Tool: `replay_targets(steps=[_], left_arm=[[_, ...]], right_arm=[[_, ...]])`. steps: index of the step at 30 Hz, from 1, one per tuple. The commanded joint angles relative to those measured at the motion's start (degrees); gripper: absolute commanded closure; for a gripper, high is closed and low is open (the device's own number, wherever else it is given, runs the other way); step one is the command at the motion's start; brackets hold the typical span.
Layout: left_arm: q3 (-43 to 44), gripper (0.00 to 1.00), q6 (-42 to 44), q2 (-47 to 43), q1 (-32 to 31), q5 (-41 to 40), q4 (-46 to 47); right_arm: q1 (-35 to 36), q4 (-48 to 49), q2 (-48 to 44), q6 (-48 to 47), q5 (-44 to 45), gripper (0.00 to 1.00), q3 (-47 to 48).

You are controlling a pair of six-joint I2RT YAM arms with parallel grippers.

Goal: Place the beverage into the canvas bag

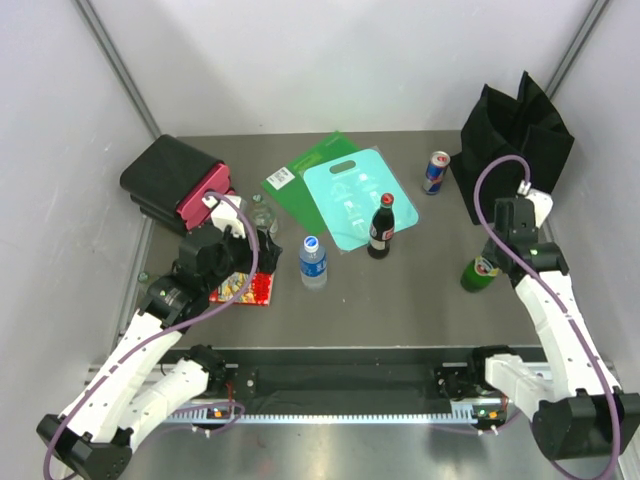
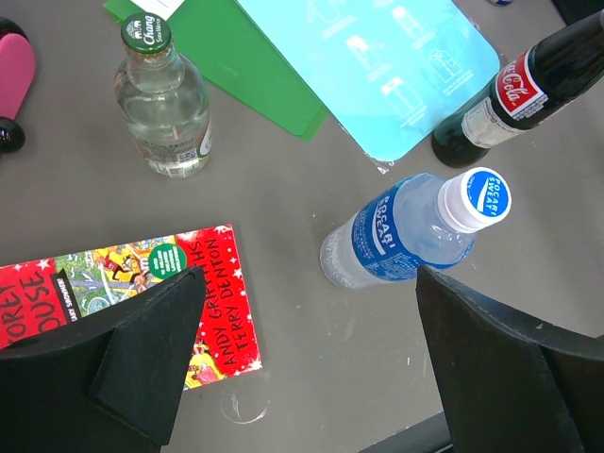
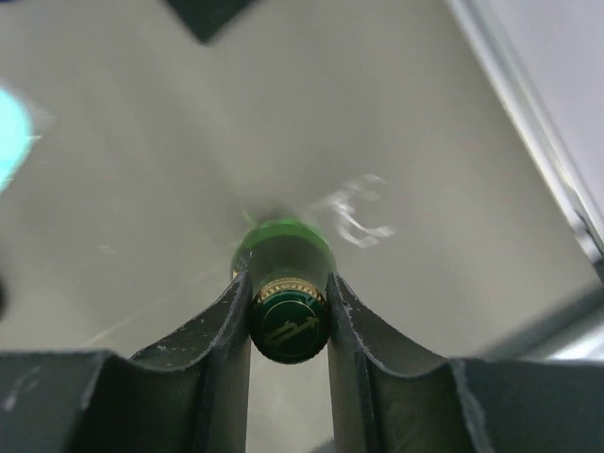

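Beverage: green bottle [image 1: 480, 273], neck clamped in right gripper [image 3: 288, 278] for carrying; near canvas bag [image 1: 515, 150], not yet inside. Left gripper [image 2: 310, 276]: jaws apart, idle near water bottle [image 2: 396, 236].

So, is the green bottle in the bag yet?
Out: the right gripper holds the green bottle by its neck, short of the bag.

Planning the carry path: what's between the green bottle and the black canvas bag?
Top view: only bare table between the green bottle and the canvas bag, with the right arm above it.
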Motion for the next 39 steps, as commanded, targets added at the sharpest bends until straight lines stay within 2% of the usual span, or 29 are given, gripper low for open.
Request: replay_targets(steps=[1,6,8,11,12,14,15,18,21,23,26,32,35,36,38,39], left_arm=[[-0.3,0.03,0.6,-0.4,-0.2,-0.3,3.0],[-0.4,0.03,0.5,-0.2,-0.3,-0.6,3.2],[-0.4,0.03,0.5,-0.1,-0.2,-0.6,3.2],[-0.4,0.03,0.6,0.3,-0.3,-0.4,3.0],[-0.4,0.04,0.5,0.3,-0.2,-0.3,3.1],[-0.4,0.03,0.7,0.4,-0.2,-0.4,3.1],[-0.4,0.03,0.6,0.6,-0.3,-0.4,3.1],[-0.4,0.03,0.7,0.7,-0.3,-0.5,3.1],[-0.4,0.04,0.9,0.7,-0.4,-0.1,2.7],[-0.4,0.03,1.0,0.5,-0.3,0.0,2.7],[-0.4,0.03,1.0,0.2,-0.4,-0.3,2.7],[-0.4,0.04,1.0,0.1,-0.7,-0.8,2.5],[-0.5,0.03,0.9,-0.1,-0.8,-0.9,2.5],[-0.5,0.04,0.9,0.0,-0.8,-0.9,2.5],[-0.5,0.03,0.9,0.2,-0.8,-0.8,2.5],[-0.4,0.03,0.9,0.3,-0.8,-0.7,2.5]], right_arm=[[0.4,19.1,1.6,-6.5,-7.0,1.0,4.7],[4.4,25.0,8.3,-10.7,-10.3,1.0,3.3],[6.7,25.9,11.1,-12.3,-9.8,0.95,3.3],[8.4,27.5,12.1,-13.3,-9.5,0.86,2.2],[8.4,28.0,11.9,-13.5,-9.6,0.78,1.8],[8.5,29.9,11.6,-14.1,-10.0,0.72,0.3],[8.5,30.5,11.2,-14.3,-10.0,0.63,-0.3],[8.4,33.0,11.3,-14.4,-10.1,0.46,-1.8],[8.4,36.0,11.2,-13.7,-10.8,0.37,-4.0],[8.4,37.3,11.6,-12.8,-10.4,0.36,-5.4],[8.5,40.5,12.3,-12.7,-10.1,0.38,-6.8],[8.5,45.9,12.1,-13.1,-8.8,0.49,-9.9],[8.4,46.2,11.2,-14.4,-7.0,0.66,-10.2],[8.5,45.8,10.5,-14.7,-6.4,0.78,-9.8],[8.5,44.5,9.7,-16.1,-4.7,0.88,-8.8],[8.5,44.1,8.6,-16.6,-4.3,1.0,-7.6]])
